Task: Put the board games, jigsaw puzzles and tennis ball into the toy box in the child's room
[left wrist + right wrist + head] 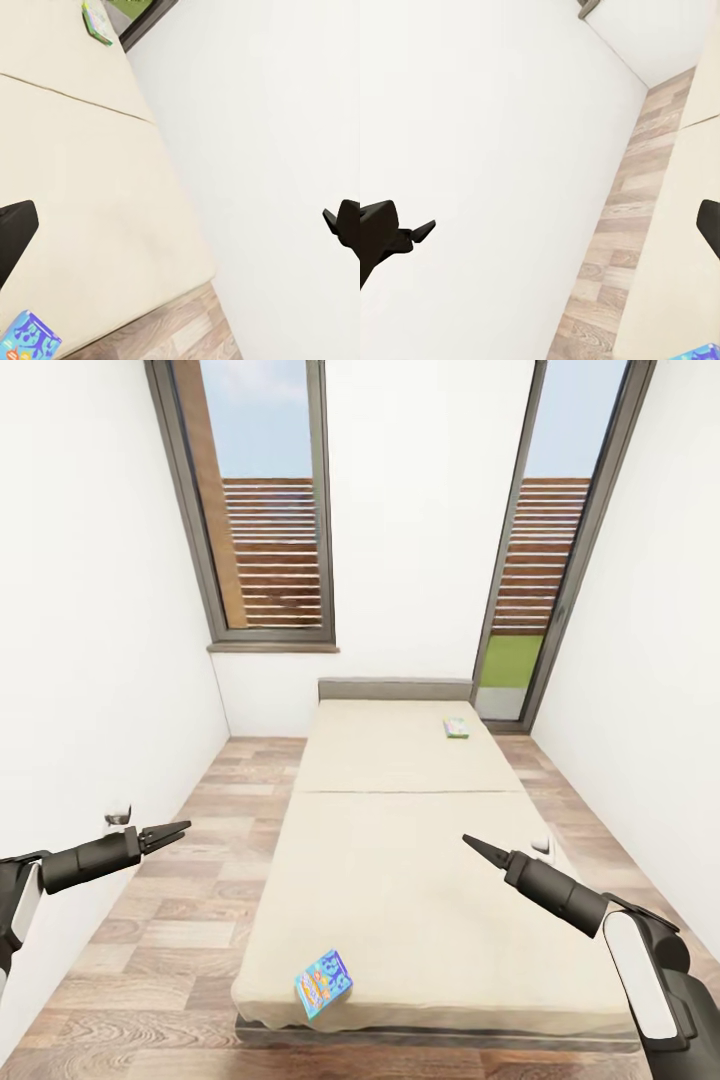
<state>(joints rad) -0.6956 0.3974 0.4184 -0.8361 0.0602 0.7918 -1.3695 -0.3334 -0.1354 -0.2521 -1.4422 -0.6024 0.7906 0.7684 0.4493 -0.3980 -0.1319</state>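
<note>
- The bed (420,880) runs lengthwise down the middle of a narrow white room, its grey headboard against the far wall between two tall windows; wood floor lies on both sides.
- The beige mattress has a seam across its middle.
- The left arm reaches in from the near left over the floor, its end effector (178,828) pointing toward the bed; the tips look closed in the head view, yet the left wrist view shows its fingers (15,232) far apart, so it is released and empty.
- The right end effector (472,844) hovers over the near half of the mattress, pointing left, holding nothing; its wrist view likewise shows it released.
- A blue game (323,982) lies tilted at the near left corner of the bed, close to the edge.
- A green-edged game (456,728) lies at the far end, near the headboard, toward the right side.
</note>
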